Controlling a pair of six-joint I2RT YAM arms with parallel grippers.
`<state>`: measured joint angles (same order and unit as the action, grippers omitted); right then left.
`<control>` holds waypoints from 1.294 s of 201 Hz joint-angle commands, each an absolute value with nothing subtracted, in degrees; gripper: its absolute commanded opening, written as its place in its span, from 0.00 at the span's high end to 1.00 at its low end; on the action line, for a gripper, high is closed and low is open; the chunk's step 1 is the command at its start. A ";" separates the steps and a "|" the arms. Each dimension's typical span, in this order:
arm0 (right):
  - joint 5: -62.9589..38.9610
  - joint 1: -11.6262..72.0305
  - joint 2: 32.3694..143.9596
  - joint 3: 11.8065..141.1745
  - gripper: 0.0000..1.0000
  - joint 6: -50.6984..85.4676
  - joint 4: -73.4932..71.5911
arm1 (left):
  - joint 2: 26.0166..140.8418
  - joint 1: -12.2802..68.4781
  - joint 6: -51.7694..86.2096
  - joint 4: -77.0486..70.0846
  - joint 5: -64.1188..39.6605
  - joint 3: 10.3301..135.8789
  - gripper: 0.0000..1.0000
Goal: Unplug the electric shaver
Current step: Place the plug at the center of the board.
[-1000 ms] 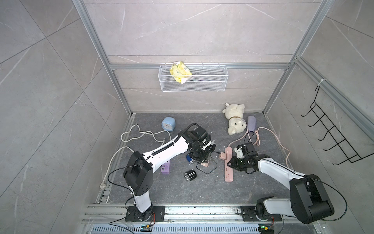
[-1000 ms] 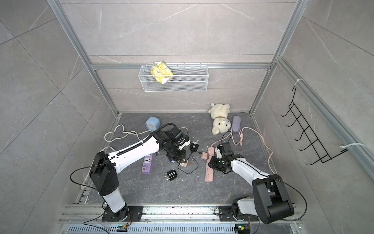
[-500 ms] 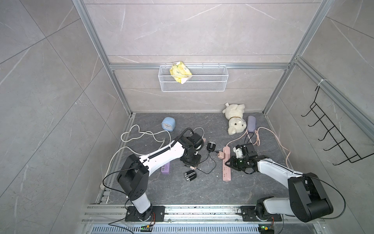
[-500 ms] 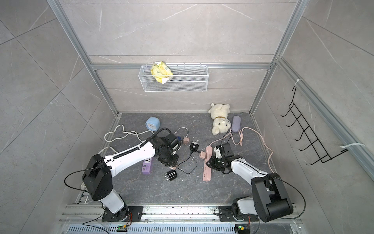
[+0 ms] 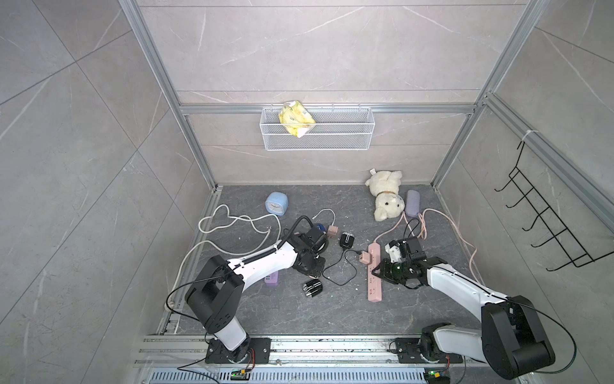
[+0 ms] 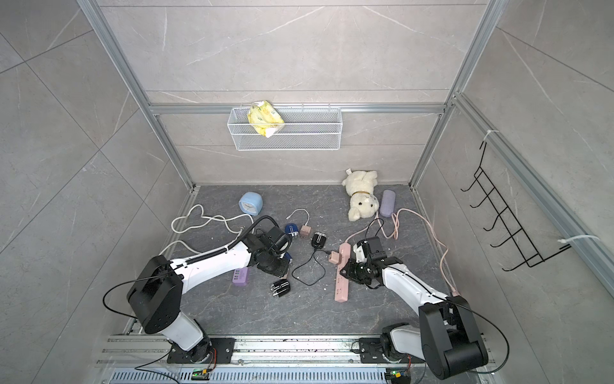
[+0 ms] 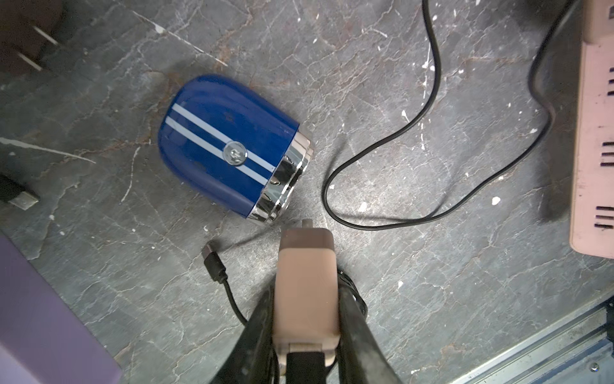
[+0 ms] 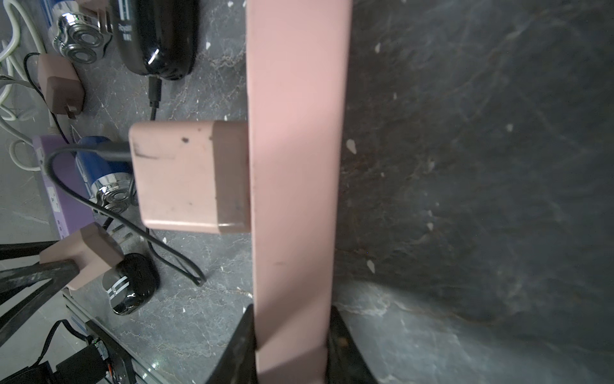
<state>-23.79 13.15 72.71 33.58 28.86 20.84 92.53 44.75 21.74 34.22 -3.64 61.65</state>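
My left gripper (image 7: 305, 289) is shut on a tan plug adapter (image 7: 305, 262), held just above the floor and clear of the pink power strip (image 5: 373, 286). Its prongs (image 8: 119, 232) show bare in the right wrist view. A blue electric shaver (image 7: 229, 146) lies on its side just ahead of the adapter, with a loose black cable end (image 7: 212, 262) beside it. My right gripper (image 8: 290, 319) is shut on the power strip (image 8: 295, 133). A pink adapter (image 8: 189, 176) sits in the strip, cabled to a black shaver (image 5: 347, 240).
Another black shaver (image 5: 312, 287) and a purple strip (image 6: 241, 276) lie by the left arm. A blue shaver (image 6: 292, 229) and a tan adapter (image 6: 305, 231) sit further back. White cord (image 5: 232, 222), blue clock (image 5: 276, 204), plush toy (image 5: 385, 196) and purple case (image 5: 413, 202) lie behind.
My left gripper has drawn back from the power strip, to the left, carrying the tan adapter. The right gripper has kept its hold and the strip has shifted slightly.
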 commanded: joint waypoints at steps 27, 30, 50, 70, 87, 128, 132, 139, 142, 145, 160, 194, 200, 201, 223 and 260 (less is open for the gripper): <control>-24.61 13.01 70.84 33.22 0.95 27.97 21.49 | 90.40 43.24 21.56 19.83 -12.85 58.68 1.00; -24.61 13.06 70.84 33.18 0.95 28.03 21.45 | 90.56 43.24 21.44 19.43 -13.23 58.56 1.00; -24.72 13.06 70.78 33.31 0.94 28.02 21.55 | 91.85 43.24 21.09 17.36 -16.21 58.45 1.00; -24.75 13.05 70.66 33.35 0.94 27.99 21.74 | 93.43 43.26 21.02 17.13 -17.42 58.56 1.00; -24.81 13.01 70.56 33.65 0.93 28.01 21.98 | 94.19 43.24 21.32 17.46 -17.34 58.25 1.00; -24.74 13.01 70.66 33.97 0.92 27.94 22.23 | 96.08 43.24 20.86 18.78 -18.29 58.10 0.95; -24.84 13.07 70.60 34.01 0.92 27.89 22.24 | 96.26 43.35 20.83 18.81 -18.35 58.14 0.94; -24.80 13.02 70.57 34.01 0.91 27.93 22.20 | 96.45 43.31 20.87 18.51 -18.44 57.95 0.90; -24.86 13.01 70.53 34.01 0.91 27.90 22.23 | 96.54 43.35 20.96 18.28 -18.55 57.85 0.89; -24.87 13.06 70.55 34.01 0.90 27.95 22.24 | 96.66 43.29 20.93 18.12 -18.63 57.79 0.86; -24.71 13.04 70.54 34.26 0.88 27.94 22.42 | 97.02 43.32 20.88 17.63 -18.53 57.73 0.74; -24.96 13.05 70.41 34.45 0.85 27.87 22.52 | 97.85 43.35 20.57 16.79 -18.70 57.70 0.63; -24.96 13.02 70.40 34.45 0.84 27.95 22.51 | 97.98 43.37 20.65 16.68 -18.83 57.75 0.61; -24.96 13.02 70.40 34.41 0.84 27.95 22.50 | 97.99 43.35 20.65 16.69 -18.86 57.75 0.61; -24.74 13.05 70.50 34.80 0.79 27.76 22.88 | 98.44 43.37 20.40 16.83 -19.01 58.22 0.45; -24.61 13.09 70.69 35.36 0.75 27.68 23.13 | 97.46 43.33 19.74 18.04 -18.76 59.36 0.03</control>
<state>-23.79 13.15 71.88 33.61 28.86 22.55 97.86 43.13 20.88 17.58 -18.35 57.98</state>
